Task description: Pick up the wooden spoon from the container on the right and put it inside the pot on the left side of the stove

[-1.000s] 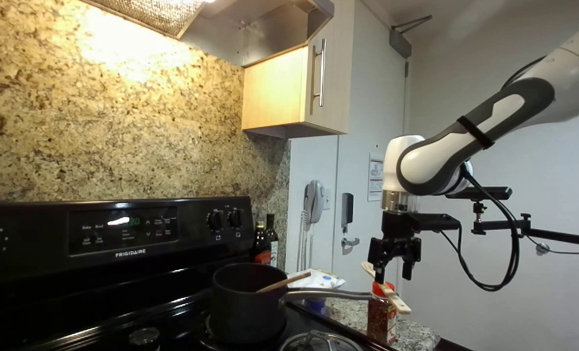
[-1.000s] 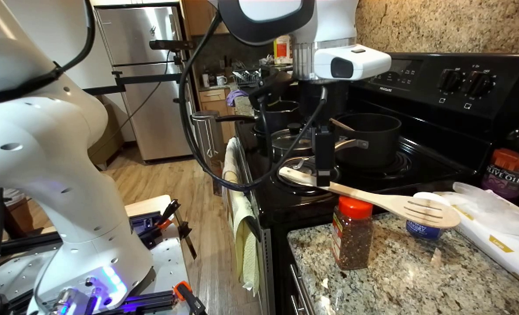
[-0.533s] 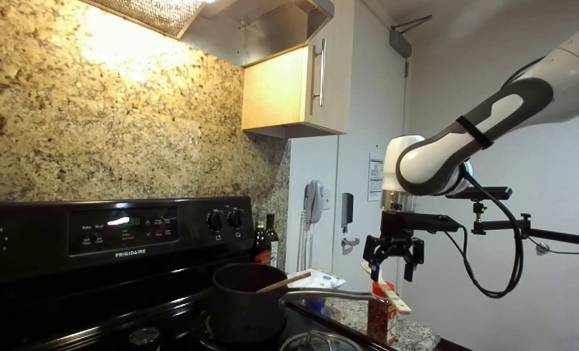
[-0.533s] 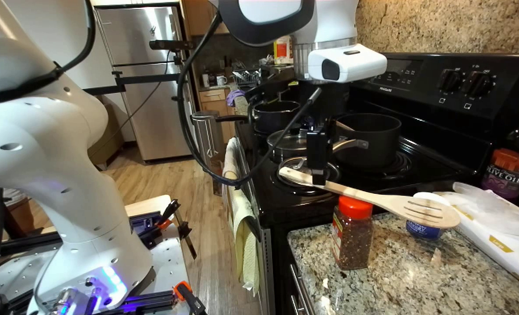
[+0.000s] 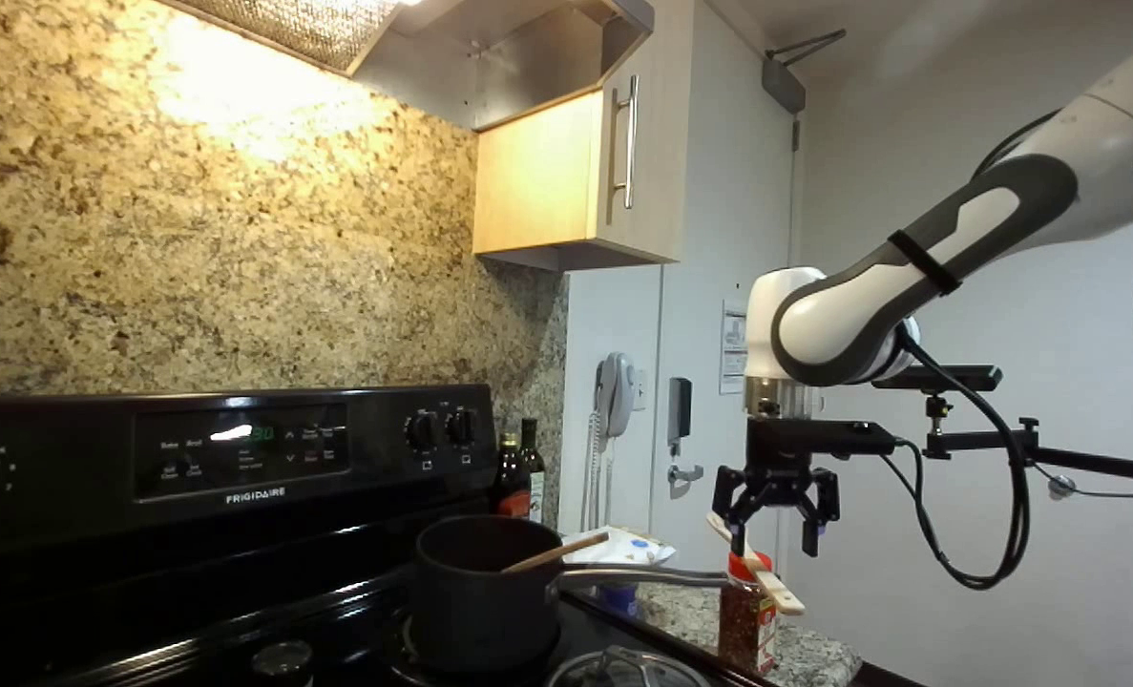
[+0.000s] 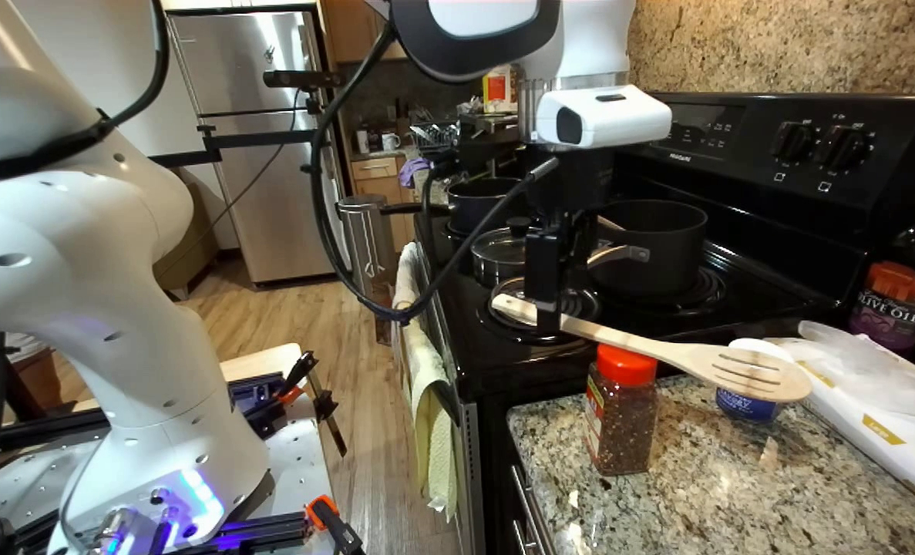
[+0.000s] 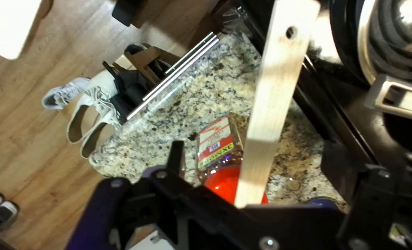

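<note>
Probably light and stiff, the wooden spoon rests across the red-lidded jar; pinching its flat handle near there should balance best. The gripper hangs spread, holding nothing. The wrist view sets the handle between the fingers but hides the slotted head an exterior view shows.

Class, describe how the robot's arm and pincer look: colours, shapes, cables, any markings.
The arm is white and rounded, with dark grey trim and a black strap. Black cables loop beside it. The base shows a bluish-white light stripe. The pincer is black and angular, with two jointed fingers; above it sits a white box with a dark end.
</note>
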`<state>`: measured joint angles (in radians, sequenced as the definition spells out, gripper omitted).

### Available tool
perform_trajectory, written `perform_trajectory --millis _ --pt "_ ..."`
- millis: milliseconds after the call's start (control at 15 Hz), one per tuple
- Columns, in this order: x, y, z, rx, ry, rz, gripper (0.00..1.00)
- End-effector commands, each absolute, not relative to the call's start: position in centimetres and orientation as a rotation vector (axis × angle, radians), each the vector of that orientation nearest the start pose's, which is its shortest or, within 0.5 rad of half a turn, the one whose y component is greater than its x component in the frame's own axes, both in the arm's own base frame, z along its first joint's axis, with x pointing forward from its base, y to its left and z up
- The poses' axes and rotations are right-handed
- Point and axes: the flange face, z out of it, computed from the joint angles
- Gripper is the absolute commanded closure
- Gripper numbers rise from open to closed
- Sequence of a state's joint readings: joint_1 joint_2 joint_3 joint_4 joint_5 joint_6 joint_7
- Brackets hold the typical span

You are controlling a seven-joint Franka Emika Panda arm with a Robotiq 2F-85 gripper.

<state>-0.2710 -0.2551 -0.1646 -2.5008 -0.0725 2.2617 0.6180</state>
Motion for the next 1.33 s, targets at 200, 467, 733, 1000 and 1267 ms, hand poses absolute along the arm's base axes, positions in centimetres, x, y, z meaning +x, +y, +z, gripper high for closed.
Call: perform_trajectory --millis 200,467,733,1000,1267 --pt "40.9 -17.8 37.1 -2.636 1.825 0.071 0.0" --pt "42.0 -17.0 37.2 -2.61 1.824 0.011 0.0" --pt "42.4 -17.0 36.1 -2.591 1.826 0.013 0.0" --pt "42.5 -17.3 35.2 -2.577 1.833 0.019 0.0" --pt "42.5 -17.5 34.8 -2.555 1.838 0.013 0.33"
